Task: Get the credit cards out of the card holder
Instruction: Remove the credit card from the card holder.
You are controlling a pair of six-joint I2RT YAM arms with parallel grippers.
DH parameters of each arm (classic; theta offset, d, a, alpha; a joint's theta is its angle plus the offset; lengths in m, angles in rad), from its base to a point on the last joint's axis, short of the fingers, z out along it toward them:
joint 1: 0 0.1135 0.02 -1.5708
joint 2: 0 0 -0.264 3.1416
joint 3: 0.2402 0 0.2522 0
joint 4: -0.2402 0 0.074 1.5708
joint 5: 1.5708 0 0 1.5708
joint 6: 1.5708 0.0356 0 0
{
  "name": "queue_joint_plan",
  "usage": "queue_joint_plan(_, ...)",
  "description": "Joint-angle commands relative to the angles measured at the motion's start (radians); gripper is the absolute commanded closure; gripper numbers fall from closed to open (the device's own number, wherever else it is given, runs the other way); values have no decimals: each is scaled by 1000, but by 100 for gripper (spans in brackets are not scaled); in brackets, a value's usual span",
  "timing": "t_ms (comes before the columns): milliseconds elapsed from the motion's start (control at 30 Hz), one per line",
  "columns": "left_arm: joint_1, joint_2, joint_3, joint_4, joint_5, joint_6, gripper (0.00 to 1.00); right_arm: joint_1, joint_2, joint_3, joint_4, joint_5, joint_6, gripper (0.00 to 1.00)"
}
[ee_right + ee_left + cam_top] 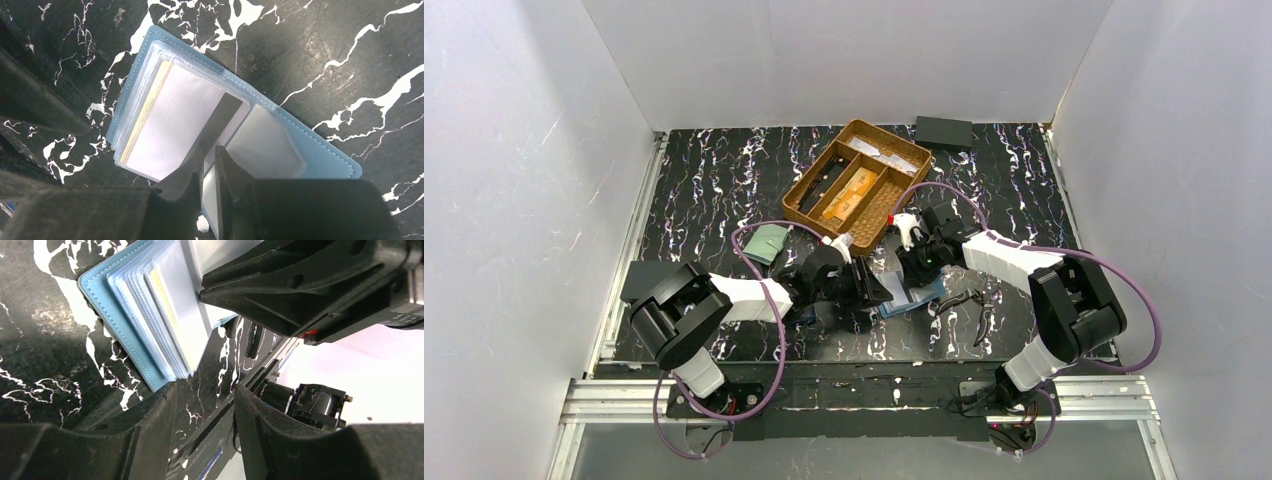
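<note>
Open room runs down the left edge of the marbled surface, broken only by a dark box at the edge and a pale green wallet lying just beyond your left arm. Your left claw reaches toward the middle, close to the front edge, jaws standing apart with nothing between them. A corner of the card holder lies right at one of its fingertips; you cannot tell whether they touch.

The card holder lies spread flat at the centre of the surface, near the front edge, between your two claws. Its clear sleeves are fanned upward, and a yellowish card edge shows inside one of them. Toward the middle of the far edge sits a wicker basket, set at an angle, with orange-gold credit cards in its middle compartment, its near corner close to the holder.

Your right claw comes in from the right over the holder's fold. Its jaws are drawn almost together with only a slim slit between them and their tips at the sleeves; whether they pinch a sleeve cannot be told.

Just right of the holder lies a black two-handled tool, pliers or scissors, and beyond it bare surface runs to the right edge. A dark box rests at the far edge, toward the far right corner.
</note>
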Motion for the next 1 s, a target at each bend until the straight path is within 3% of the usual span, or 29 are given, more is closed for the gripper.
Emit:
queue_joint_plan(0, -3, 1, 49, 14, 6, 23, 56, -11, 39, -1, 11, 84, 3, 82)
queue_joint_plan(567, 17, 55, 109, 20, -34, 21, 56, -49, 69, 2, 5, 20, 18, 84)
queue_joint_plan(967, 21, 40, 78, 22, -48, 21, 56, -91, -55, -32, 54, -141, 58, 80)
